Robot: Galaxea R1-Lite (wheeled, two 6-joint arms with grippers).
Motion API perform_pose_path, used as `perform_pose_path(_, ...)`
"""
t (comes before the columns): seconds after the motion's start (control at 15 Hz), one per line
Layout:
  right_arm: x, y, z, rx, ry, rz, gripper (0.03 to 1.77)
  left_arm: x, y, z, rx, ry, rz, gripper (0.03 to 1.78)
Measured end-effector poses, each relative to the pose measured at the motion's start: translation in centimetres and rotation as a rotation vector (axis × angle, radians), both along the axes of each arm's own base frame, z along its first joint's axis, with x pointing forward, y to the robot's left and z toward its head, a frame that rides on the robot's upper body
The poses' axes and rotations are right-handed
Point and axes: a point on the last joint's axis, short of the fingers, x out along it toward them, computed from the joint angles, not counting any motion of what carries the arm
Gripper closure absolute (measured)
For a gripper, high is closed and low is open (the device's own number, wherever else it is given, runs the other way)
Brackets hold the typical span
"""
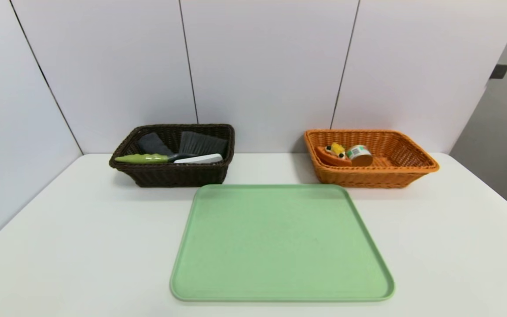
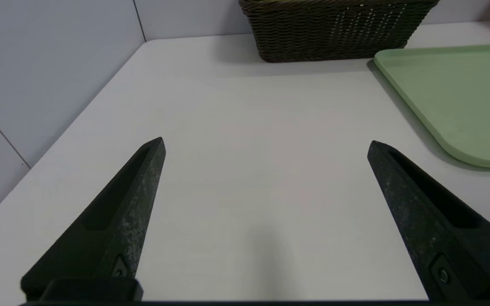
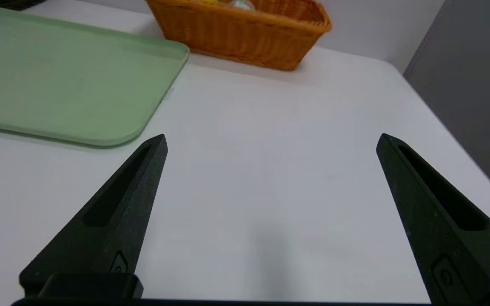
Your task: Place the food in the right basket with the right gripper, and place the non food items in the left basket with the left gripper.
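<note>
Head view: the dark basket [image 1: 174, 174] and orange basket [image 1: 370, 176] are sitting along the table's [image 1: 60, 246] far edge. Left wrist view: the left gripper [image 2: 266, 144] is hanging spread wide, holding nothing. Right wrist view: the right gripper [image 3: 272, 140] is gaping likewise, touching nothing.

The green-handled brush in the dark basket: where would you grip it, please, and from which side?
Grip the green handle from above, fingers across it. It lies roughly level along the near wall of the dark basket, so the sides are walled off, and the dark bristle head looks too broad. The left gripper is open.
</note>
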Motion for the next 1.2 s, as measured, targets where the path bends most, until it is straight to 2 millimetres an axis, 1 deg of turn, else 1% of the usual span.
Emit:
perform_pose_path(0.13,0.01,-0.02,-0.15,0.067,0.017,-0.009,0.11,0.00,0.01,0.00,-0.020,0.000,0.002,0.12)
perform_pose_path(0.4,0.01,-0.03,-0.17,0.110,0.019,-0.013,0.10,0.01,0.01,-0.04,-0.030,0.002,0.003,0.12)
perform_pose_path(1.2,0.02,-0.03,-0.18,0.116,0.020,-0.014,0.10,0.00,0.01,-0.03,-0.030,0.001,0.003,0.12)
